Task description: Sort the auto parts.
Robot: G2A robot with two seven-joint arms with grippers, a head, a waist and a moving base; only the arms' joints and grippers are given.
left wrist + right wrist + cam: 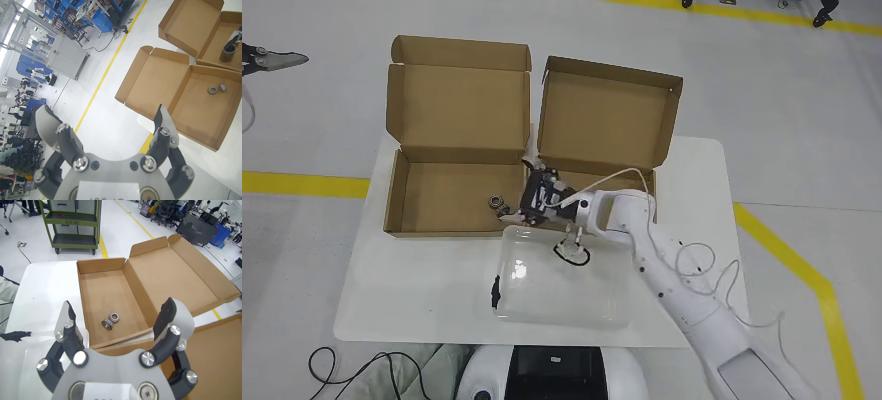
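Two metal bearings (110, 321) lie side by side on the floor of the left cardboard box (432, 195), also seen as bearings (217, 89) in the left wrist view. My right gripper (119, 303) hangs open and empty above the wall between the two boxes, seen in the top view as the right gripper (539, 192). A dark cylinder (228, 54) stands in the right box (209, 51), with a part of the right arm just above it. My left gripper (103, 108) is open and empty, out over the floor beyond the left box.
A clear plastic container (557, 285) sits on the white table (422, 290) in front of the boxes, with small black pieces (570, 255) on it. Both box lids (457, 105) stand open at the back. The table's left part is bare.
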